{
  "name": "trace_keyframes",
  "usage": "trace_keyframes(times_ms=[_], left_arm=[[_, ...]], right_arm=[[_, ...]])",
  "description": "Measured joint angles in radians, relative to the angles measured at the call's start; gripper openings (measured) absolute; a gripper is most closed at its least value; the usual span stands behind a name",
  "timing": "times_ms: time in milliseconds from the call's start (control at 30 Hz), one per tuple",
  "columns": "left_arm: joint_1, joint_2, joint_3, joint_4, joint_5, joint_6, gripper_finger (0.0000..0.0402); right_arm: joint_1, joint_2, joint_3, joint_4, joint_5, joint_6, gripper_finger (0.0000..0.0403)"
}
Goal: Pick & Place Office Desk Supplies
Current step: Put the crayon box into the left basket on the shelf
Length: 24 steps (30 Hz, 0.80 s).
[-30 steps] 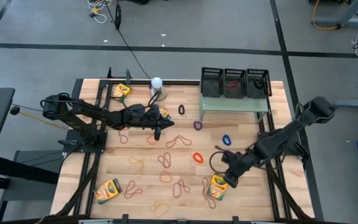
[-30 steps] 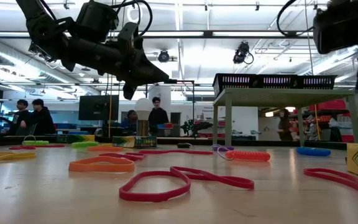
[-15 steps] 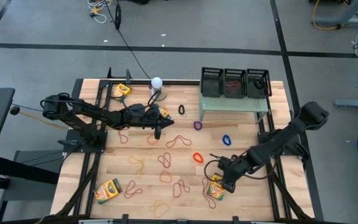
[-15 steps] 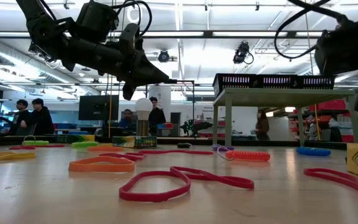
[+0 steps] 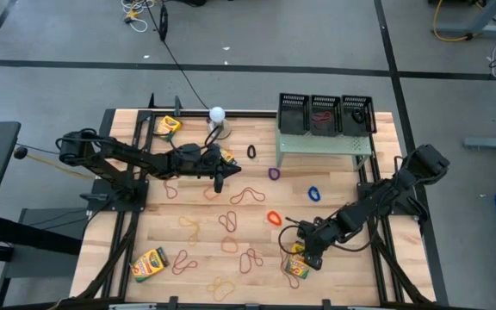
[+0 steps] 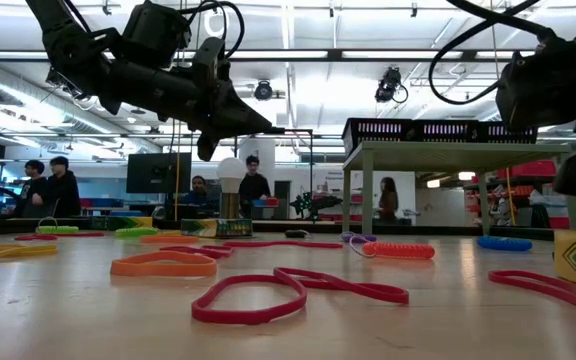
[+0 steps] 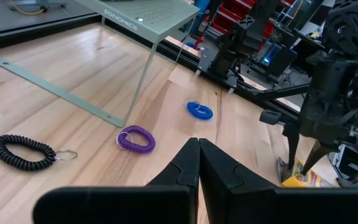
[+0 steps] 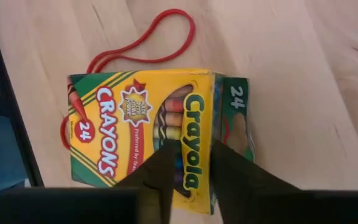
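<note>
Sorting status: barely begun, judging by how much lies loose on the table [image 5: 377,185].
Near edge: a crayon box [image 5: 149,263] lies at the table's near-left corner, untouched; tan and red bands [image 5: 248,258] lie loose between it and the right claw.
Right claw [image 5: 308,256]: down on a second crayon box [image 8: 157,137] at the near right of the table; the wrist view shows its fingers [image 8: 160,171] straddling the box's folded edge, closing on it, though a firm grip cannot be told yet.
Step in hand: grasping this box, by my reading; the lift and the carry are left.
Under that box: a red loop [image 8: 142,53] runs out from beneath it and may drag along.
Mid table: red, orange and tan loops lie scattered between the two claws, none gathered.
Left claw [image 5: 218,182]: clenched on nothing, hanging above the table's middle, waiting.
Beyond the left claw: a purple coil [image 7: 137,139], a blue coil [image 7: 200,111] and a black coil [image 7: 22,152] lie near the riser [image 5: 324,142], all on the table.
Far left: a third crayon box [image 5: 167,126] sits near the table's far-left corner.
Far edge: three baskets [image 5: 325,113] stand in a row on the riser; something red shows in the middle one, the contents otherwise hard to tell.
Left to do: nearly everything.
</note>
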State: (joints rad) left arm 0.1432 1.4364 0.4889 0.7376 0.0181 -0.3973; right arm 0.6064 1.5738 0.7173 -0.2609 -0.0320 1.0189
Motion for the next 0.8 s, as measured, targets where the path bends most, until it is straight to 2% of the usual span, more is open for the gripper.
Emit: trace_keyframes(times_ms=[233,367,600,800], left_arm=[[0.000,0.000,0.000,0.000,-0.009,0.000,0.0009],[0.000,0.000,0.000,0.000,-0.018,0.000,0.0009],[0.000,0.000,0.000,0.000,-0.018,-0.010,0.0009],[0.000,0.000,0.000,0.000,-0.018,-0.010,0.0009]], right_arm=[[-0.030,-0.032,-0.006,0.013,-0.055,-0.044,0.0009],[-0.051,-0.094,-0.006,-0.033,-0.054,-0.070,0.0006],[-0.084,-0.231,-0.006,-0.223,-0.001,-0.101,0.0002],[-0.102,-0.314,0.026,-0.397,0.113,-0.116,0.0001]])
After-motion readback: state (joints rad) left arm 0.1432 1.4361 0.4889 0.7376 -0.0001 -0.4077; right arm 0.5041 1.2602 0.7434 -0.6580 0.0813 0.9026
